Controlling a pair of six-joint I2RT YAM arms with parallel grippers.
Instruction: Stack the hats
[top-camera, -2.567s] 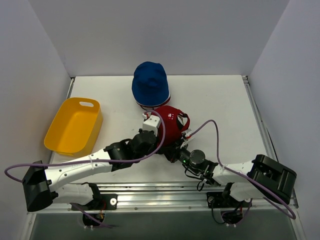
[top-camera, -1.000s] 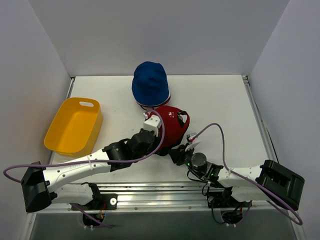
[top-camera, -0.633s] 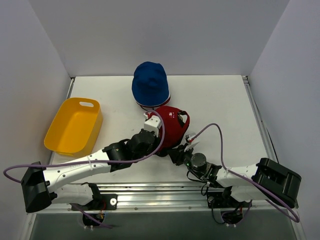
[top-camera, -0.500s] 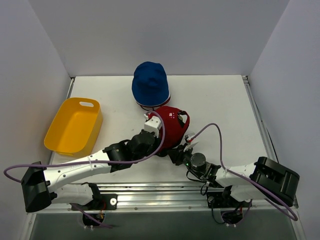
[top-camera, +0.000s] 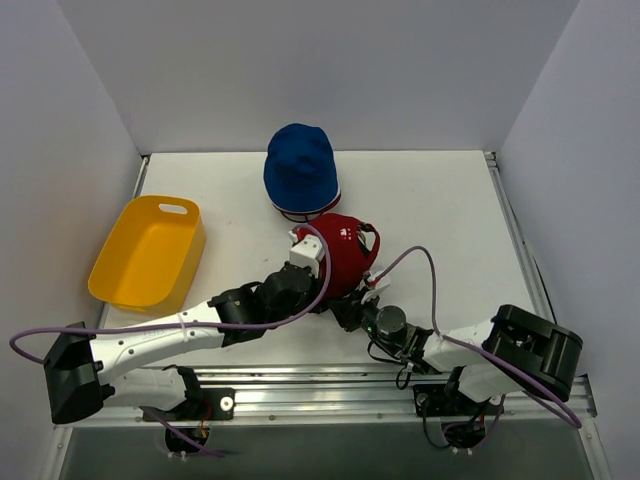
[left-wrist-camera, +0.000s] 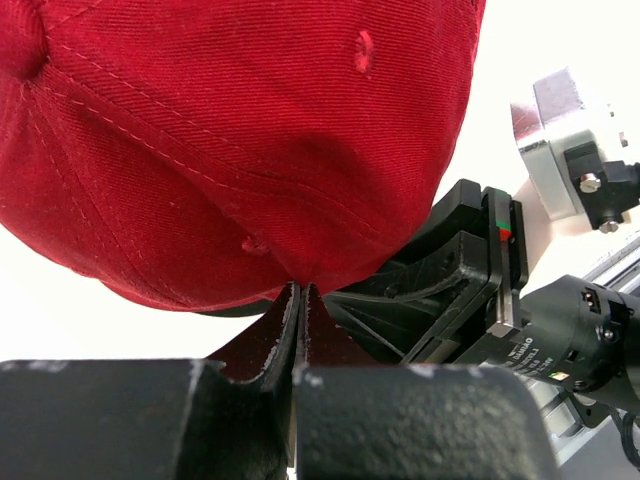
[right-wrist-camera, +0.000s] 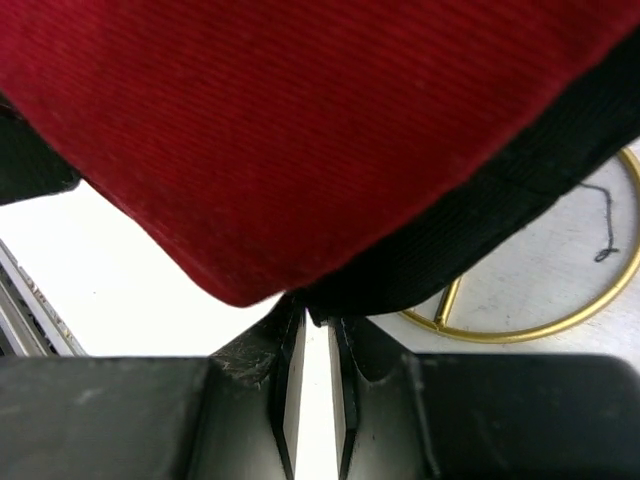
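The red baseball cap (top-camera: 342, 248) sits near the table's middle, with both grippers at its near edge. My left gripper (top-camera: 322, 298) is shut on the cap's crown fabric (left-wrist-camera: 250, 140), its jaws pressed together (left-wrist-camera: 300, 290). My right gripper (top-camera: 348, 303) is shut on the cap's brim edge (right-wrist-camera: 330, 150), its tips (right-wrist-camera: 310, 318) pinching it. The blue hat (top-camera: 300, 165) lies at the back, on top of a pile. A white and a dark red rim (top-camera: 300, 213) show under it.
A yellow tub (top-camera: 150, 250) stands at the left. A gold wire ring (right-wrist-camera: 540, 322) lies on the table under the cap's brim. The two arms cross close together at the front middle. Walls close in the table on three sides.
The red cap has stayed about where it was. The right arm's elbow swung out to the right and came back. The left gripper has stayed shut on the cap; the right one opened and shut again.
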